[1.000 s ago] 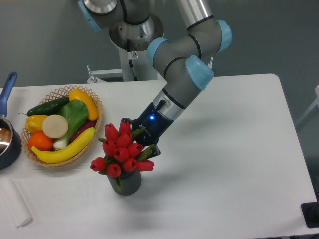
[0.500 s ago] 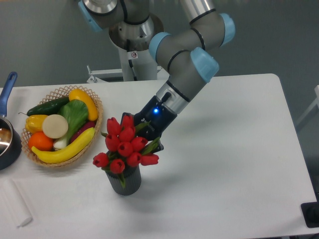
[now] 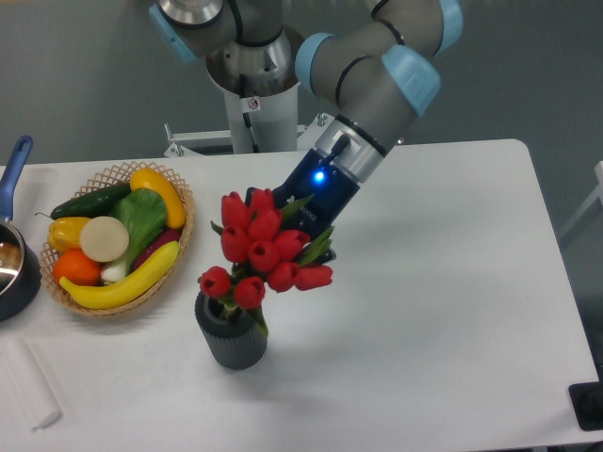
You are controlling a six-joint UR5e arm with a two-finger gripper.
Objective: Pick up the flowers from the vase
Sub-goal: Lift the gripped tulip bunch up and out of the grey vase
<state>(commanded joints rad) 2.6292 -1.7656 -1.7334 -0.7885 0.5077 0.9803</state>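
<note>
White table [image 3: 443,311], rounded corners, grey backdrop behind. Dark grey ribbed vase [image 3: 231,334] upright near front centre. Wicker basket [image 3: 179,247] of produce at left, apart from vase. Dark pot [image 3: 17,273] with blue handle at left edge, partly cut off, just beside basket. White rolled cloth or paper [image 3: 30,386] at front-left corner. Robot base pedestal [image 3: 252,108] behind far edge.

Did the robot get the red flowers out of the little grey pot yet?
Not yet. The gripper sits behind the bunch of red tulips, so its fingers are hidden, but the bunch is still partly in the dark grey ribbed vase, its lower blooms over the rim. A leaf or stem still dips at the rim. Left to do: lift clear.
</note>
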